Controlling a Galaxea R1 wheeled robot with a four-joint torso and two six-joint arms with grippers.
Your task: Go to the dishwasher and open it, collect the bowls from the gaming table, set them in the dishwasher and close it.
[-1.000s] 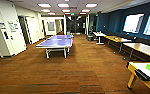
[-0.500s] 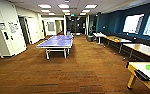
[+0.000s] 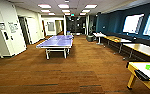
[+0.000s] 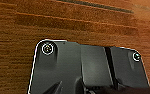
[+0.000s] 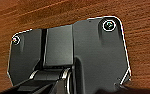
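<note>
The gaming table (image 3: 138, 66), white-topped with a yellow edge, juts in at the lower right of the head view. On it sits a small lime green bowl (image 3: 148, 66), beside flat dark boxes (image 3: 141, 74). The dishwasher is out of view. Both wrist views look down on brown striped carpet (image 4: 66, 22) past the robot's own dark plate, so both arms hang low over the floor, away from the table.
A blue table-tennis table (image 3: 57, 42) stands mid-room ahead on the left. Long wooden tables (image 3: 141, 48) line the dark blue right wall under bright windows. White walls and doors (image 3: 8, 32) run along the left. Wide carpet (image 3: 91, 65) lies between, leading to a corridor.
The whole head picture is almost unchanged; the things themselves stay put.
</note>
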